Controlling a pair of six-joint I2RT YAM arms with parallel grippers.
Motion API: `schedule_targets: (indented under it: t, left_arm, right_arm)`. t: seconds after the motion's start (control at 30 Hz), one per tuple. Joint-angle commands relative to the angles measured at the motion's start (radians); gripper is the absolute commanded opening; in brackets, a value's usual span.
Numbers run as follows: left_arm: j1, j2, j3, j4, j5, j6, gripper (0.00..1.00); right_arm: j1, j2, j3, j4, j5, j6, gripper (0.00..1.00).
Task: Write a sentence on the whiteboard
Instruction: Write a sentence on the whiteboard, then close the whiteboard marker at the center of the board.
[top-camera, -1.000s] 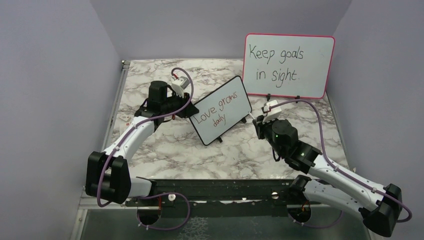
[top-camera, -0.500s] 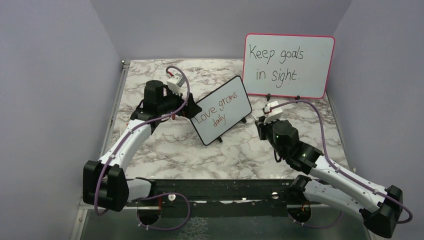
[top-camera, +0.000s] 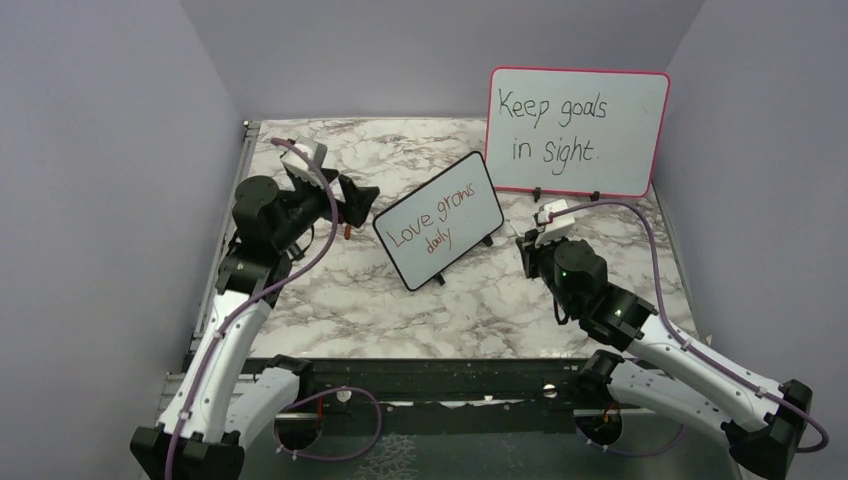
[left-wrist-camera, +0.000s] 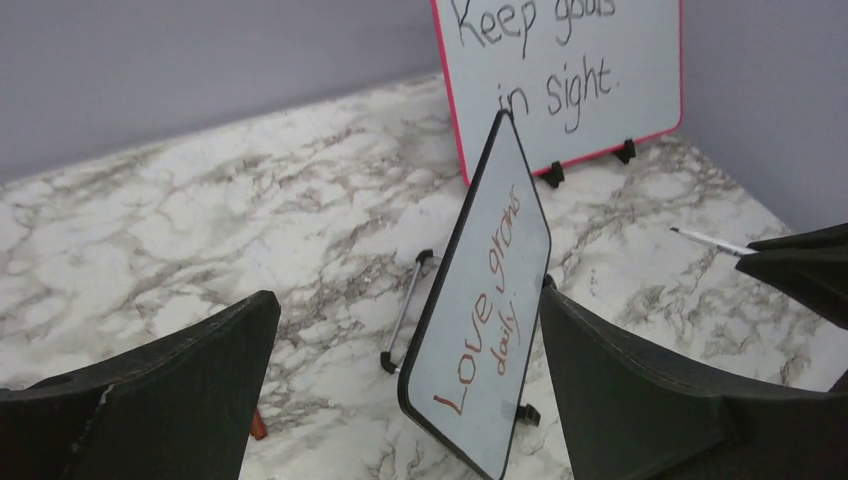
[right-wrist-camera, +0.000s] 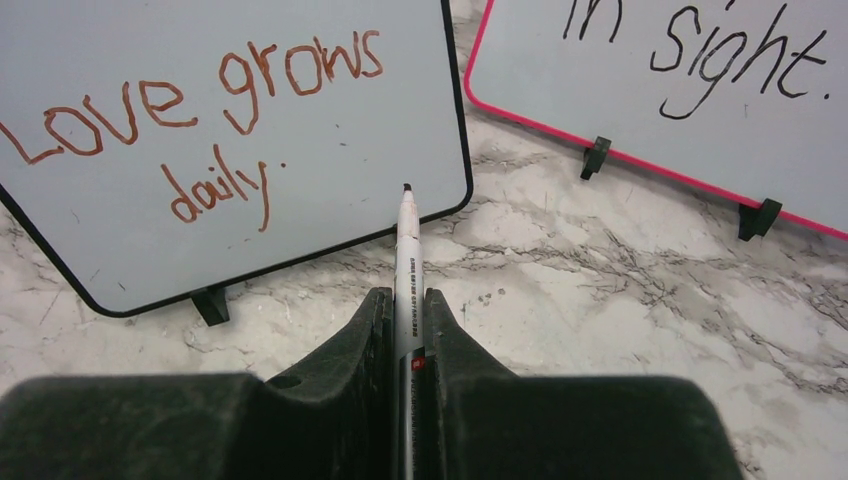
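The whiteboard (top-camera: 438, 221) stands near the middle of the marble surface (top-camera: 330, 290), leaning back on its two small black feet and turned at an angle to the arms. The sentence (right-wrist-camera: 200, 110), "Love grows daily", runs across it in two reddish-brown lines. To its right, the right fingers (right-wrist-camera: 370, 330) pinch a white marker (right-wrist-camera: 407, 260). The marker's dark tip points toward the board's lower corner and sits apart from it. To the board's left, the left fingers (left-wrist-camera: 180, 380) are spread wide with nothing between them, facing the board's edge. Behind and to the right stands a larger pink-framed board (top-camera: 578, 130) with black handwriting.
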Motion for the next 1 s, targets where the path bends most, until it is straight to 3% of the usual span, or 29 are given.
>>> schedule_targets:
  t: [0.0,0.13,0.33,0.6,0.97]
  left_arm:
    - [0.002,-0.113,-0.067,0.083,-0.089,-0.009,0.99]
    - [0.002,-0.061,-0.015,-0.026,-0.149,0.004,0.99]
    - [0.015,0.034,-0.016,0.032,-0.249,-0.071,0.99]
    - [0.107,0.280,0.074,-0.044,-0.237,-0.139,0.99]
    - [0.136,0.537,0.138,-0.228,-0.343,-0.090,0.91]
  right_arm:
    - [-0.003,-0.017,0.040,-0.015,0.028,-0.013,0.01]
    - [-0.003,-0.028,0.059,-0.032,0.032,-0.027,0.00]
    - [-0.003,-0.051,0.074,-0.058,0.037,-0.035,0.00]
    - [-0.003,-0.079,0.062,-0.059,0.030,-0.031,0.00]
    - [-0.003,-0.094,0.049,-0.049,0.027,-0.028,0.01]
